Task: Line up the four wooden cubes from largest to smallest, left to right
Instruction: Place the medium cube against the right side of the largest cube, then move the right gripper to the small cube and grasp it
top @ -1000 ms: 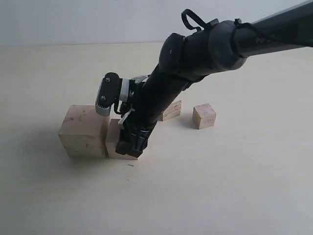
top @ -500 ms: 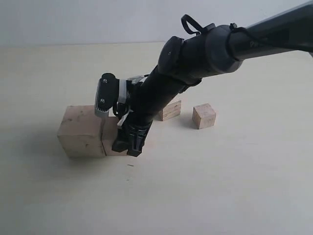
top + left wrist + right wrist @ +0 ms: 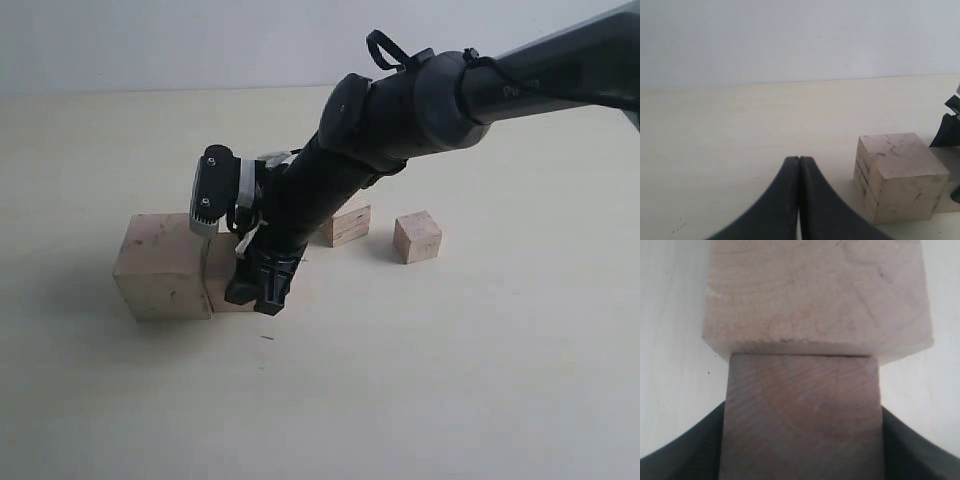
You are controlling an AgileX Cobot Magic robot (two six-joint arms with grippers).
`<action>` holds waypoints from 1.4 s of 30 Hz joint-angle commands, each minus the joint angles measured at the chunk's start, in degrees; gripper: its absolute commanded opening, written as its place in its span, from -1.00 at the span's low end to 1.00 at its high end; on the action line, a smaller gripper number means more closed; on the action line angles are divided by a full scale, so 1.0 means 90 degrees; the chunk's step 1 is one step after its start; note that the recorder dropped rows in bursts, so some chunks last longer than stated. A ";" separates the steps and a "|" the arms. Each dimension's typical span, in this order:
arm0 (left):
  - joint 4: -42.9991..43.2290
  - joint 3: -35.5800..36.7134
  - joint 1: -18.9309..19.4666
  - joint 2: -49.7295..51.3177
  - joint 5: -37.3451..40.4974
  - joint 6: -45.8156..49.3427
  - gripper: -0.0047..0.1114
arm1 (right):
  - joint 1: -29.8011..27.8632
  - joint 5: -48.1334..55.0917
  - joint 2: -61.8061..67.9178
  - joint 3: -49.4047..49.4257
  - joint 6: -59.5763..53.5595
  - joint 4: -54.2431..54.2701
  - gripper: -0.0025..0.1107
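Right end effector (image 3: 258,292), clamped on the second-largest cube (image 3: 800,415), should release only when flush against the largest cube (image 3: 160,268).

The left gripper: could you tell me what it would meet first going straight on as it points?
Its way looks free: ahead of the left gripper lies only bare table, then the back wall. The big cube sits beside that line, though depth is unclear.
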 commanded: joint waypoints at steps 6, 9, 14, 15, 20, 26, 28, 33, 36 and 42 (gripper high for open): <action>-0.0055 0.0004 0.0010 -0.0042 -0.0020 -0.0019 -0.92 | 0.0004 -0.0258 0.0105 -0.0005 -0.0048 -0.0116 -0.41; -0.0055 0.0004 0.0010 -0.0042 -0.0020 -0.0019 -0.92 | 0.0004 -0.0258 0.0105 -0.0005 -0.0048 -0.0116 -0.09; -0.0055 0.0004 0.0010 -0.0042 -0.0020 -0.0019 -0.92 | 0.0004 -0.0258 0.0105 -0.0005 -0.0048 -0.0116 0.25; -0.0055 0.0004 0.0010 -0.0042 -0.0020 -0.0019 -0.92 | 0.0004 -0.0258 0.0105 -0.0005 -0.0048 -0.0116 0.29; -0.0055 0.0004 0.0010 -0.0042 -0.0020 -0.0019 -0.92 | 0.0004 -0.0371 0.0092 -0.0005 -0.0048 0.0112 0.42; -0.0055 0.0004 0.0010 -0.0042 -0.0020 -0.0019 -0.92 | 0.0004 -0.0620 -0.0353 -0.0005 0.0087 0.0238 0.44; -0.0055 0.0004 0.0010 -0.0042 -0.0020 -0.0019 -0.92 | 0.0004 -0.0620 -0.0713 -0.0005 0.0439 0.0238 0.44; -0.0055 0.0004 0.0010 -0.0042 -0.0020 -0.0019 -0.92 | 0.0004 -0.0207 -0.1746 -0.0005 0.1492 -0.0004 0.44; -0.0055 0.0004 0.0010 -0.0042 -0.0020 -0.0019 -0.92 | -0.0020 0.0109 -0.2445 -0.0005 0.2249 -0.0999 0.44; -0.0055 0.0004 0.0010 -0.0042 -0.0020 -0.0019 -0.92 | -0.0451 -0.0177 -0.2929 -0.0005 0.7269 -0.4009 0.44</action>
